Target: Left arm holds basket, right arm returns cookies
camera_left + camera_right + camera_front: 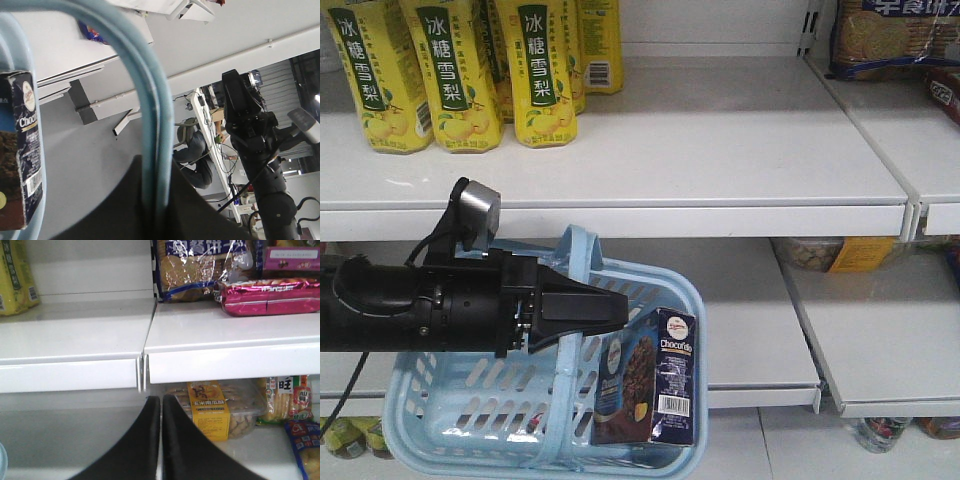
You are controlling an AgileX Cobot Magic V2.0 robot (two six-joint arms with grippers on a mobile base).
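The left arm (420, 305) reaches in from 9 o'clock, and its pincer (605, 312) is closed around the arched handle (582, 250) of the light blue basket (470, 395), which hangs in front of the lower shelf (760, 340). The cookies (655, 380) stand upright inside the basket against its wall at 3 o'clock, just beside the left pincer and at about 5 o'clock from its tip, not touching it. In the left wrist view the handle (150, 115) runs into the dark pincer body, the box (20, 150) is at 9 o'clock and the right arm (255, 145) at 3 o'clock, well apart from it. The right pincer (161, 440) has its fingers (142, 445) pressed together on nothing, facing the white shelf edge (210, 362).
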